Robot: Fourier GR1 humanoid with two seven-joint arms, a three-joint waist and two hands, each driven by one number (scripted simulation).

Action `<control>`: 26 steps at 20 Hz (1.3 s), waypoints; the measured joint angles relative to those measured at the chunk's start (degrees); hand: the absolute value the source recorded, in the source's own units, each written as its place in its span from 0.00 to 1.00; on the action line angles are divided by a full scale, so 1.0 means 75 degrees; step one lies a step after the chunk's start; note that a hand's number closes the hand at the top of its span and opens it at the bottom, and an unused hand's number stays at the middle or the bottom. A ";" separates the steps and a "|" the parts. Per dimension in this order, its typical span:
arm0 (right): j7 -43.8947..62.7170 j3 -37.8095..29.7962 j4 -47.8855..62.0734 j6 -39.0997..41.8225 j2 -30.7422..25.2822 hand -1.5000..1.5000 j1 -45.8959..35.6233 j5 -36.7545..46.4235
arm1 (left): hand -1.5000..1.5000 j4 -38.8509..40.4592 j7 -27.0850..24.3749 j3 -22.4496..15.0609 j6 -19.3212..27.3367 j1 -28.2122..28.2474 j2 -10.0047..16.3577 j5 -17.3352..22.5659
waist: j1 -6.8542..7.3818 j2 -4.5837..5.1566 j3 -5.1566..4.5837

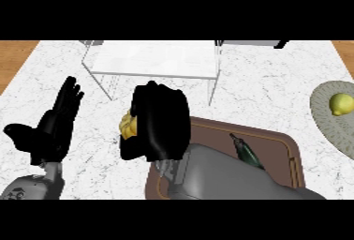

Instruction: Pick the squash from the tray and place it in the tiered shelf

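1 squash (128, 125), 1 tray (274, 142), 1 shelf (155, 61), 1 plate (323, 119), 1 lemon (342, 104).

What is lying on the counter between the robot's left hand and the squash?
Nothing: in the head view only bare marble counter shows between the open left hand and the squash, held by the right hand.

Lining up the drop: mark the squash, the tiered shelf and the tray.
squash (127, 125), head view, yellow part beside the right hand (162, 123)
tiered shelf (155, 60), head view, white top panel
tray (280, 145), head view, brown floor
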 measured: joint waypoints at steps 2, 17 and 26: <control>0.0144 -0.0198 0.0091 -0.0096 -0.0005 1.00 -0.0367 0.0225 | 0.50 0.0013 0.0048 0.0012 0.0015 -0.0030 0.0012 -0.0016 | -0.0033 -0.0015 -0.0004; 0.0339 -0.1422 0.1685 -0.0545 0.0004 1.00 -0.2114 0.0980 | 0.50 0.0078 -0.0042 0.0117 0.0008 -0.0042 -0.0030 -0.0070 | -0.0130 0.0064 -0.0001; -0.0106 -0.1715 0.3036 -0.1425 0.0020 1.00 -0.2263 0.1163 | 0.50 0.0075 -0.0086 0.0104 -0.0067 -0.0035 -0.0074 -0.0112 | -0.0058 0.0145 0.0006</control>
